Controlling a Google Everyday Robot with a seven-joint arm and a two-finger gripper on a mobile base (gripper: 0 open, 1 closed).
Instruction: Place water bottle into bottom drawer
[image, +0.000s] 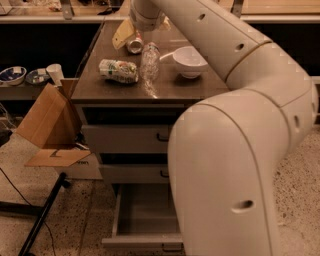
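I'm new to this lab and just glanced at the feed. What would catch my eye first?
The big white robot arm fills the right half, arching over the cabinet so its gripper hangs above the far end of the countertop by the red can. Next come the clear water bottle lying on the countertop beside a white bowl, and the bottom drawer pulled open below.

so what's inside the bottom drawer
In the bottom drawer, only bare grey floor shows on the left; the arm covers the right side. The water bottle lies on the countertop, the claw above its far end.
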